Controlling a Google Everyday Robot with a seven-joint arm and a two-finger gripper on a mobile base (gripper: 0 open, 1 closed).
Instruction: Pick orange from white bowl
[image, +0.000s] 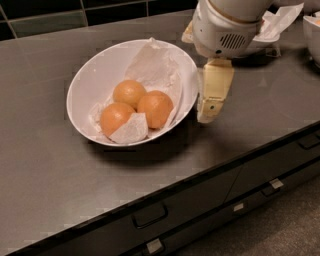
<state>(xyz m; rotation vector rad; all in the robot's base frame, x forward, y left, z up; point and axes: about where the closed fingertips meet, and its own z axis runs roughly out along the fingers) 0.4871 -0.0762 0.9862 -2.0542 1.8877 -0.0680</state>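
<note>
The orange (155, 108) lies in the white bowl (92, 70), at the right of a cluster of three. It touches a paler fruit (129, 93) behind it and sits beside a third (116, 118) to its left. Crumpled paper (150, 65) lines the bowl, which rests on the dark counter (50, 165). The end effector (207, 114) hangs just right of the bowl's rim, outside it, pointing down; it is open.

Your colours: light-orange orange (155, 108), glossy white bowl (92, 75).
You see the cream gripper (207, 114) just beside the bowl, over a dark grey counter (50, 175).
</note>
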